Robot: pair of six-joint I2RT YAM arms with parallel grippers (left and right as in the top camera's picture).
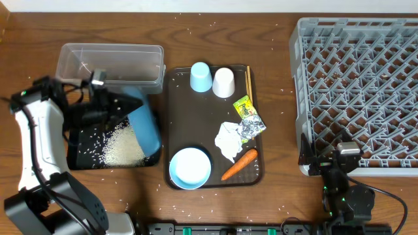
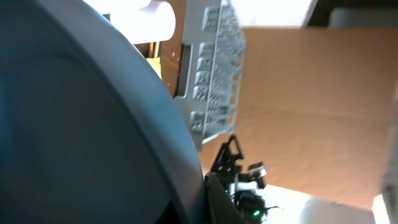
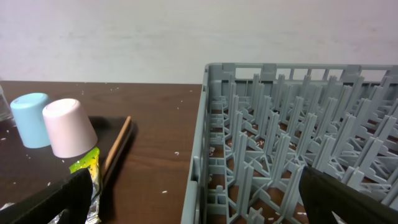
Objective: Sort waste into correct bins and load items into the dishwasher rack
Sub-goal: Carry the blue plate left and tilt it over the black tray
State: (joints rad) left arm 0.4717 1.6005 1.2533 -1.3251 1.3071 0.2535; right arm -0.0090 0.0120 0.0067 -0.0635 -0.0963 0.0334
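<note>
The left arm [image 1: 31,140] has a white shell over black joints, with a small green light and thin black cables near its wrist. The right arm [image 1: 346,196] is black with green lights. The right gripper [image 1: 326,155] has broad black fingers [image 3: 348,199].

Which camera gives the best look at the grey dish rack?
Overhead: the rack shows nearly whole, lattice and all. The right wrist view shows only one near corner and its pegs; the left wrist view, a tilted slice beyond the plate.

Even soft light overhead, left wrist view blurred, dark-blue plate [image 2: 74,130] out of focus
</note>
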